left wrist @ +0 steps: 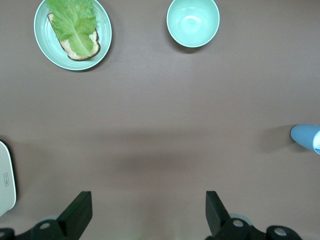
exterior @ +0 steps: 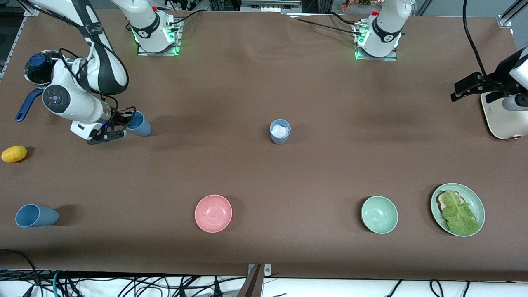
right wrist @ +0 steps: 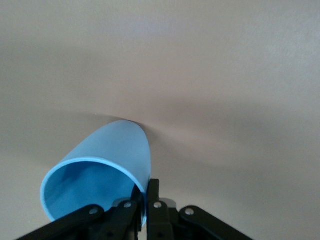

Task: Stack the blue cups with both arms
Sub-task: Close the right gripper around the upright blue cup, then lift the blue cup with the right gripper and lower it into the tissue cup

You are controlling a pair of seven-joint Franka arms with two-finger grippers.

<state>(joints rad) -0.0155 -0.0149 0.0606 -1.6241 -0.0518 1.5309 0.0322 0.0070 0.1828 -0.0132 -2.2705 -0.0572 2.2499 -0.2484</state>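
My right gripper (exterior: 125,124) is shut on the rim of a blue cup (exterior: 140,123), one finger inside and one outside. It holds the cup tilted, low over the table at the right arm's end. The right wrist view shows the gripper (right wrist: 146,192) and this cup (right wrist: 100,170) with its mouth toward the camera. A second blue cup (exterior: 280,131) stands upright mid-table with something white inside; its edge shows in the left wrist view (left wrist: 306,137). A third blue cup (exterior: 36,215) stands upright nearer the front camera. My left gripper (exterior: 466,88) (left wrist: 147,200) is open and empty, waiting above the left arm's end.
A pink bowl (exterior: 213,213), a green bowl (exterior: 379,214) (left wrist: 193,22) and a green plate (exterior: 477,204) (left wrist: 45,47) with lettuce on toast sit nearest the front camera. A white appliance (exterior: 505,119) stands under the left gripper. A yellow fruit (exterior: 14,154) and a blue-handled pan (exterior: 39,68) are by the right arm.
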